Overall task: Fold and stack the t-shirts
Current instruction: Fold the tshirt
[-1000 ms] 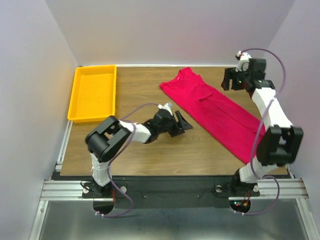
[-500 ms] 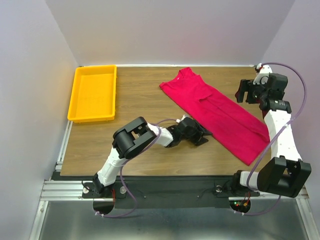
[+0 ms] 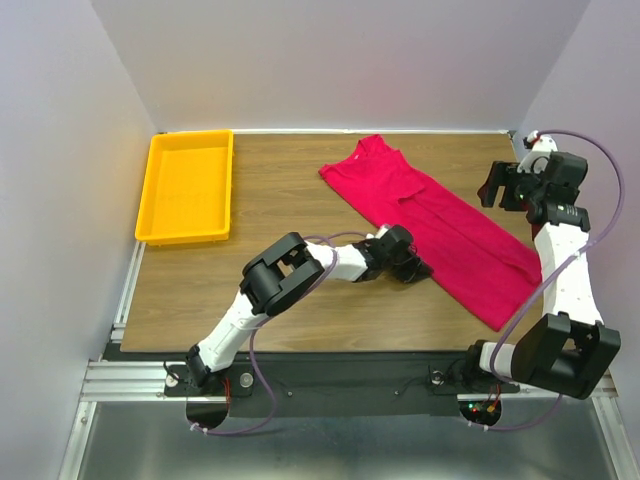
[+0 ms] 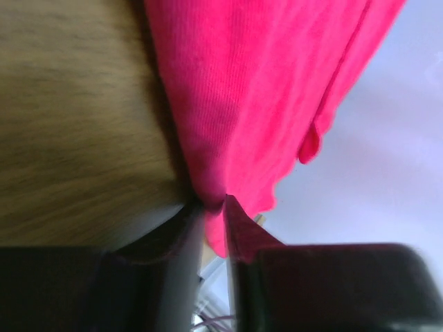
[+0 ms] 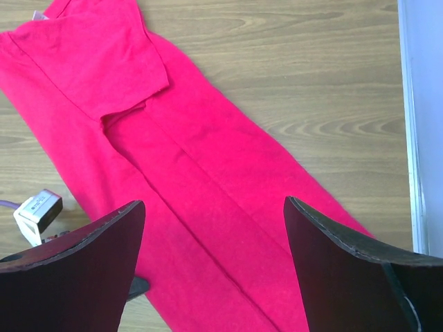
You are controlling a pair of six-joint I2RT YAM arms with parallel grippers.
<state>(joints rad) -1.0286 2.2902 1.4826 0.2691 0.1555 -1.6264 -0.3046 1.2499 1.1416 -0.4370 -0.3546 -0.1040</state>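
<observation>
Enclosure: pale walls on three sides around a wood-grain desk (image 3: 280,190). A yellow tray (image 3: 186,238) sits well to the left of the left hand, out of play.

Task item: one crimson t-shirt (image 3: 440,225) lies flat on the desk as a long narrow strip. Its long axis runs diagonally, from the collar end ahead of the left hand to the hem end near the right arm's base. A sleeve (image 5: 104,62) is folded in over the body.

Left hand (image 3: 408,265): low at the desk, at the long edge of the shirt nearest to it and roughly midway along. Most of the cloth lies beyond it and to its right. Its fingers (image 4: 185,228) are drawn almost together, with a pinch of the red edge between them. It is gripping the shirt.

Right hand (image 3: 497,185): raised above the far right of the desk, fingers spread wide and holding nothing. The shirt lies below it and to its left, apart from it.

Judgement: the coming move turns on the pinched long edge. The left hand is the nearer and is already engaged. Carrying the edge across the axis would narrow the strip.

Views: the overhead view gives the full axis but hides the pinch behind the left hand. Only the left wrist view shows cloth between the fingers. The right wrist view shows most clearly the folded sleeve and the lengthwise creases.
</observation>
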